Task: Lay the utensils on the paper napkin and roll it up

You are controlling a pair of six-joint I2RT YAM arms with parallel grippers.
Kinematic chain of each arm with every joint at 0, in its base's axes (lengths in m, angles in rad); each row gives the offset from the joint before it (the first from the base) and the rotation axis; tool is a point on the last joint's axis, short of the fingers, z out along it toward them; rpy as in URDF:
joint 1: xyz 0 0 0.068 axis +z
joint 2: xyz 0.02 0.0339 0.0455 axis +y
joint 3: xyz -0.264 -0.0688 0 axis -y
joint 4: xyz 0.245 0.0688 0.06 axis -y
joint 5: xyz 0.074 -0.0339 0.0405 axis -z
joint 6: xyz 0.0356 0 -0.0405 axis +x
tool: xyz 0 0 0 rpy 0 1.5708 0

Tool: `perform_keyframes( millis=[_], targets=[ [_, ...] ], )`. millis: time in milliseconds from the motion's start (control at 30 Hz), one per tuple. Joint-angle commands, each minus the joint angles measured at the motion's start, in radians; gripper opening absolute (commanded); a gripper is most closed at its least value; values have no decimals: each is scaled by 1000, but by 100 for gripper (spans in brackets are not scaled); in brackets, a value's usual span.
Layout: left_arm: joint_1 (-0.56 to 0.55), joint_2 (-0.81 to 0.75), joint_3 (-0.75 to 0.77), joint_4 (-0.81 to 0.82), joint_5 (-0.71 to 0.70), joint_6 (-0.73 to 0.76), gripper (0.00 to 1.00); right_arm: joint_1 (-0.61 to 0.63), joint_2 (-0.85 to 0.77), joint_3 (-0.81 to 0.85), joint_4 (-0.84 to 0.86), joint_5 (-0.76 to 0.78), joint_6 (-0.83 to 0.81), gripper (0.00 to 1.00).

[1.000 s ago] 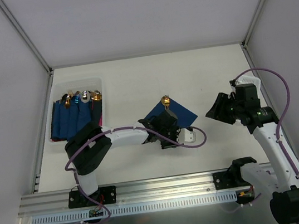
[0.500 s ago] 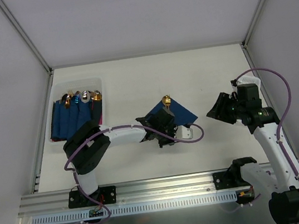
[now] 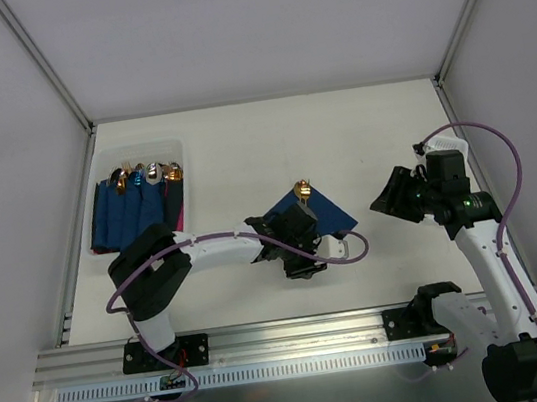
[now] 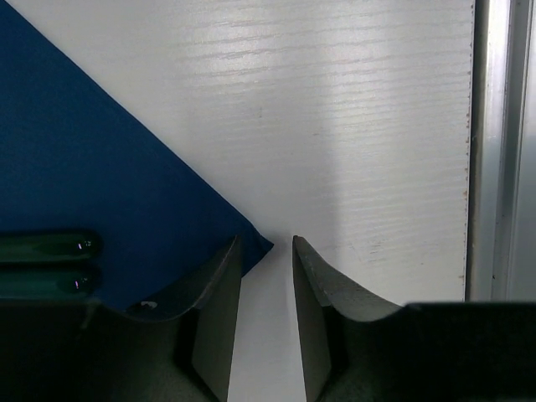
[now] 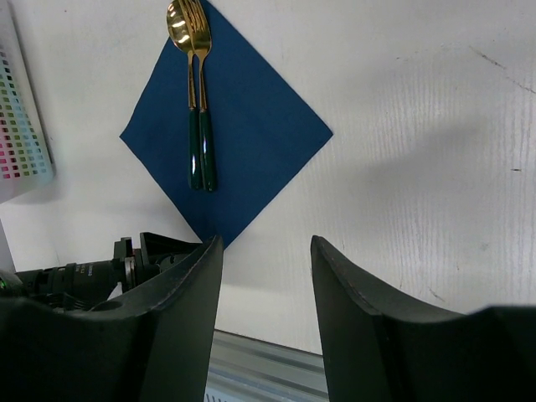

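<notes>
The paper napkin (image 5: 251, 126) lies flat on the counter (image 5: 435, 117), one corner toward the arms. The two utensils (image 5: 199, 109), gold-headed with dark green handles, rest side by side on it. Placing looks done, and the rolling is not yet begun. The left tool (image 4: 266, 247) sits at the near corner, jaws slightly parted and gripping nothing. The right tool (image 5: 266, 251) hangs released, well apart.

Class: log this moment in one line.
napkin: flat | utensils: two, side by side on napkin | left gripper: jaws open at napkin's near corner | right gripper: jaws open, empty, off napkin | rolling: not begun
</notes>
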Motion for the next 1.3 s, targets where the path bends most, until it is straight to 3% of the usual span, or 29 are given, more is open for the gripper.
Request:
perform_keyframes(
  millis=[0,233,933,1133,1267],
  targets=[
    [2,-64,35,-56,28,16,31,-8,-11,-6,-2,-21,-19,49],
    [2,-49,41,-99,41,62,23,-13,-14,-14,-2,-21,-22,50],
    [-1,17,72,-97,36,52,25,-28,3,-38,-2,-39,-38,50],
    [-6,32,63,-99,19,63,17,-34,6,-34,0,-42,-42,49],
    [-23,51,67,-97,-11,72,6,-37,11,-37,0,-45,-47,49]
  ],
)
